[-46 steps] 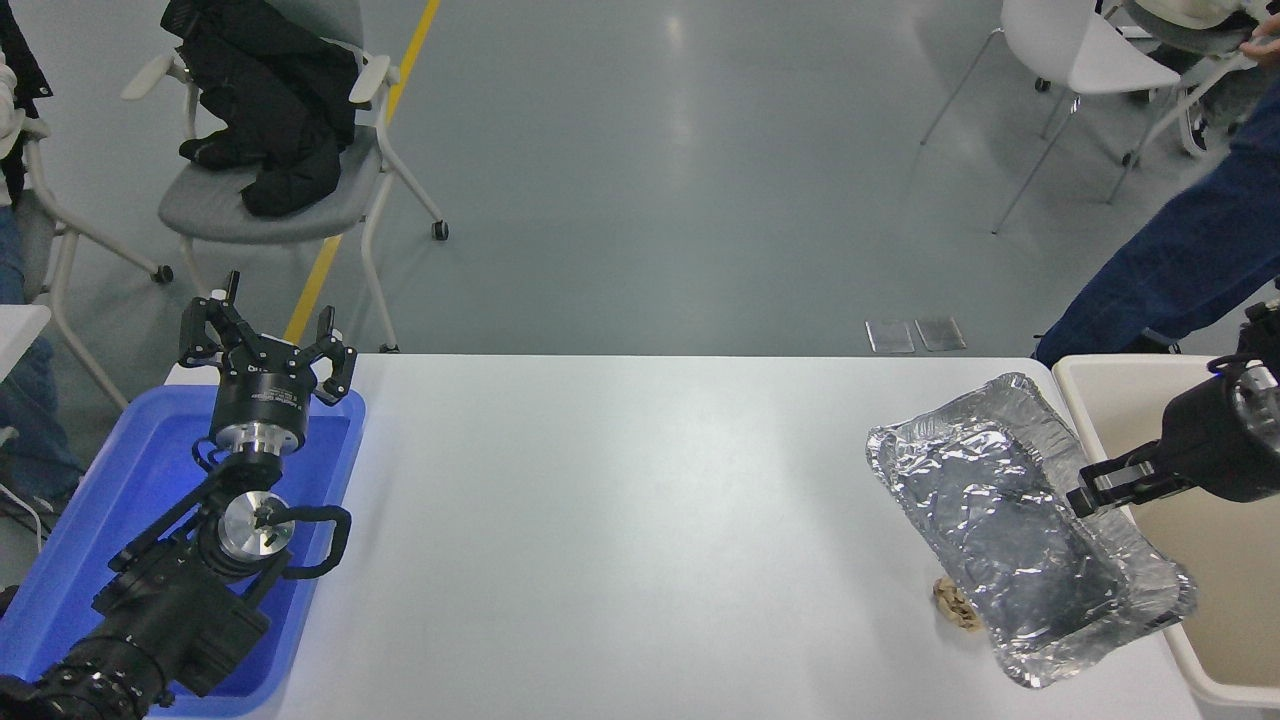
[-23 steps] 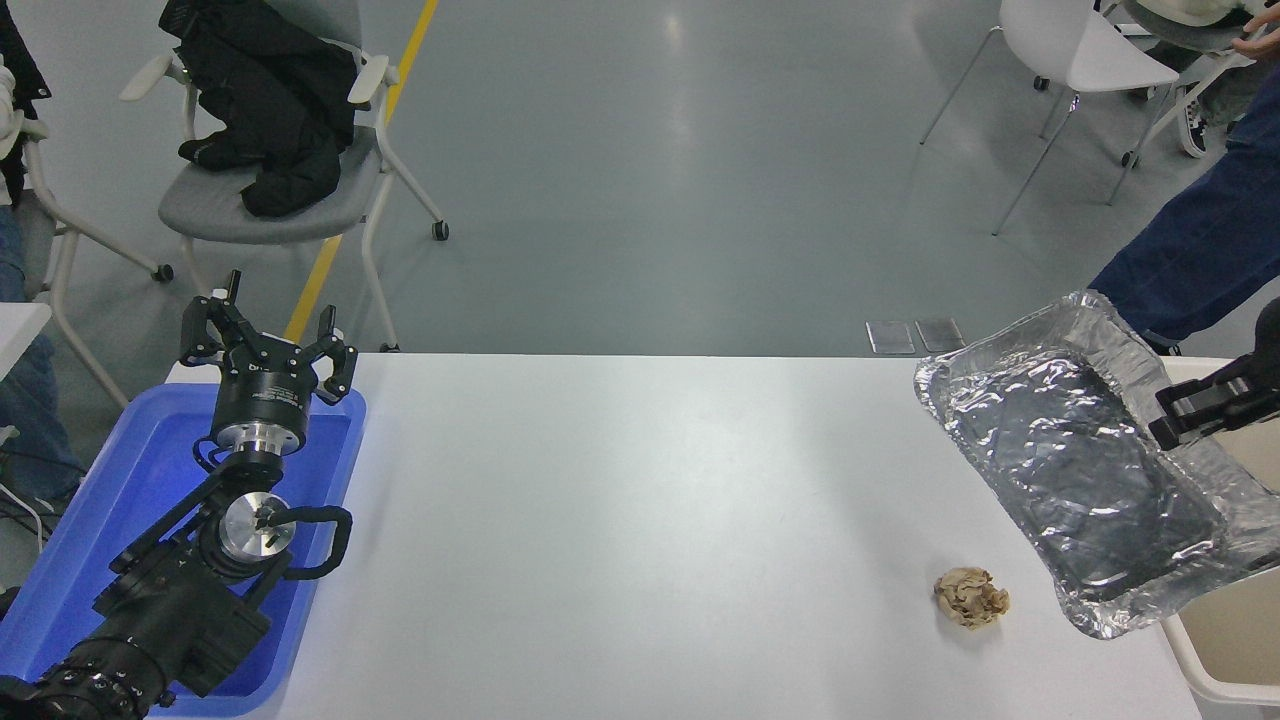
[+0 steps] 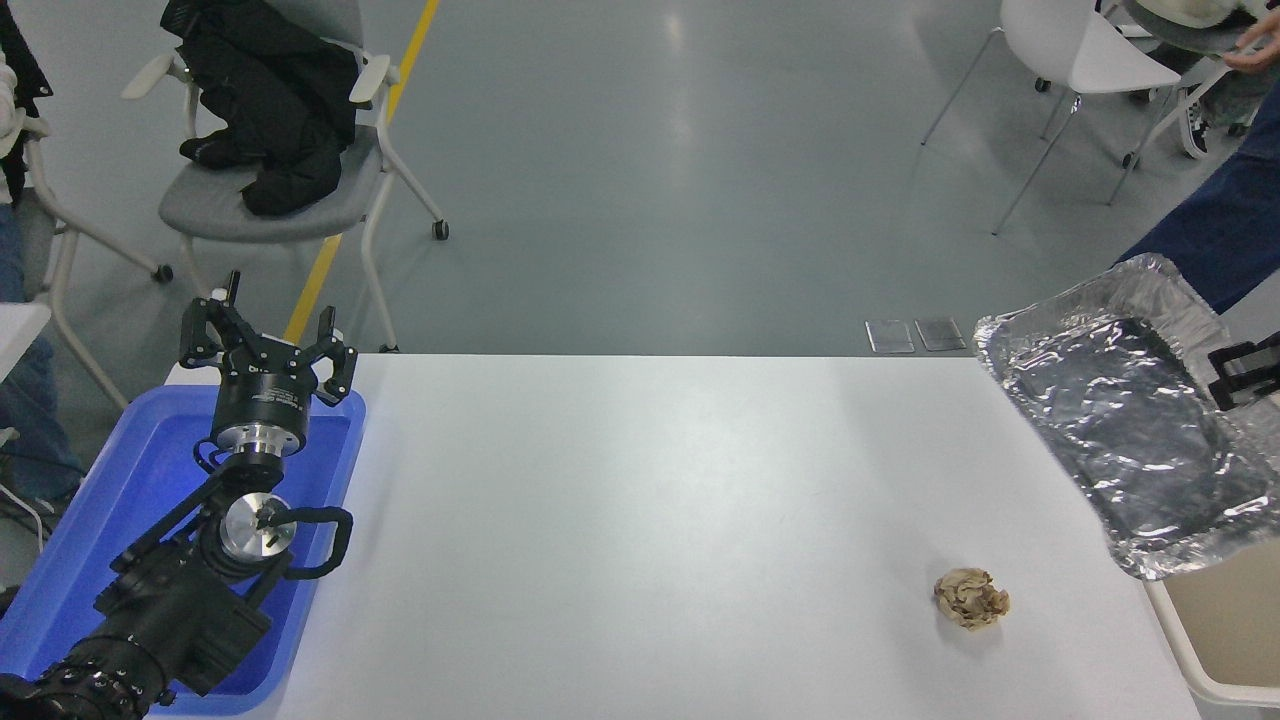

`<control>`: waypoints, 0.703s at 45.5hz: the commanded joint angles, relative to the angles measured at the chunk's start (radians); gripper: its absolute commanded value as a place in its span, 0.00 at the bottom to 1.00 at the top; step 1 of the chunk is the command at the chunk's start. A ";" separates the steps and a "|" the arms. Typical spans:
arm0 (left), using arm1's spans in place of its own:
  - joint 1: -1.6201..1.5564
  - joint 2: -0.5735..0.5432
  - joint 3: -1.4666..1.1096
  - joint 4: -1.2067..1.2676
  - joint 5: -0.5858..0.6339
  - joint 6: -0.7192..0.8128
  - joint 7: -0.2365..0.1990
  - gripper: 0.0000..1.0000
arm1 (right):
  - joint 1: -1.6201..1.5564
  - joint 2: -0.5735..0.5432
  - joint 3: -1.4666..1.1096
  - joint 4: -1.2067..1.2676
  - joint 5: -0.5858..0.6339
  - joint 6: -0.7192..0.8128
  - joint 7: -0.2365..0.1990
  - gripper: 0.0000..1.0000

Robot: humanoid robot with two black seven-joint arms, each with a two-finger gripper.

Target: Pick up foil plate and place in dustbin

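Observation:
The foil plate (image 3: 1125, 420), a shiny crinkled silver tray, hangs in the air at the right edge of the head view, raised above the table's right end and over the dustbin. My right gripper (image 3: 1240, 375) is shut on its right rim; only the black fingertips show at the picture's edge. The dustbin (image 3: 1215, 640), cream-beige with a thick rim, peeks out below the plate at the lower right, mostly hidden by it. My left gripper (image 3: 265, 350) is parked at the lower left, over the blue tray, fingers spread open.
A small crumpled tan paper ball (image 3: 971, 598) lies on the white table (image 3: 640, 520) near its right front. A blue tray (image 3: 150, 500) sits at the left end. A person's blue-trousered leg (image 3: 1220, 240) stands beyond the table's right corner; chairs stand behind.
The right gripper has carried the foil plate up and to the right, off the table and over the dustbin, uncovering the paper ball. The left arm has not moved.

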 commanded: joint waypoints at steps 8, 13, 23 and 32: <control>0.000 0.000 0.000 0.000 -0.001 0.000 -0.002 0.99 | -0.564 -0.173 0.261 -0.540 -0.085 -0.105 0.026 0.00; 0.000 0.000 0.000 0.000 -0.001 0.000 -0.002 0.99 | -0.845 -0.165 0.376 -0.788 -0.084 -0.204 0.046 0.00; 0.000 0.000 0.000 0.000 -0.001 0.000 -0.002 0.99 | -1.284 -0.058 0.523 -1.169 0.019 -0.253 0.097 0.00; 0.000 0.000 0.000 0.000 -0.001 0.000 -0.003 0.99 | -1.511 0.045 0.540 -1.353 0.188 -0.296 0.074 0.00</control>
